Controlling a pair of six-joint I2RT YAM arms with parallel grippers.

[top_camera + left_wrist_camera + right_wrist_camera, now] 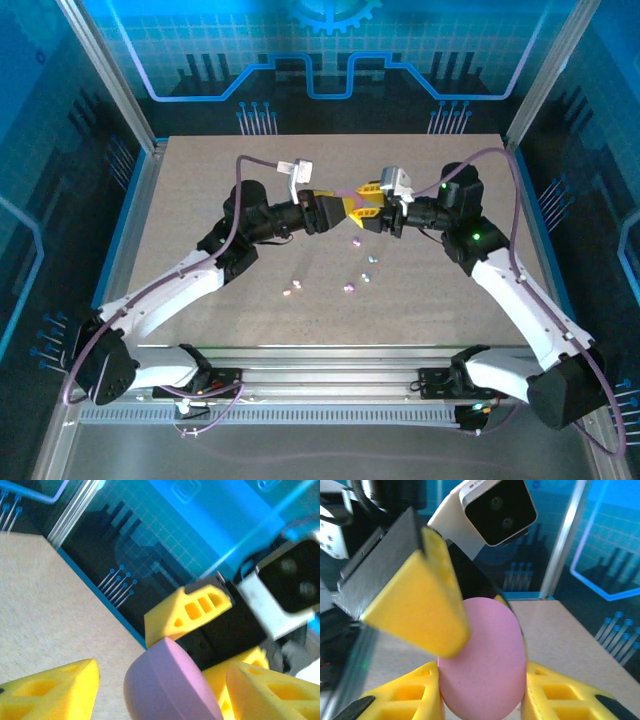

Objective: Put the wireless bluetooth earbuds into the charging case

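A lilac-pink oval charging case (pixel 490 650) hangs above the middle of the table, its lid closed. My right gripper (pixel 482 685) is shut on it, one yellow finger against each side. My left gripper (pixel 162 680) faces it from the other side and stands open, with a gap between its left finger (pixel 55 690) and the case (pixel 165 685). Both grippers meet around the case (pixel 352 191) in the top view. Several tiny earbuds (pixel 349 288) lie scattered on the table below and in front of the grippers.
The beige tabletop (pixel 200 200) is bounded by blue walls and aluminium posts (pixel 110 90). A left-gripper finger (pixel 420 605) crosses close in front of the right wrist camera. The two wrist cameras sit well apart on either side of the case.
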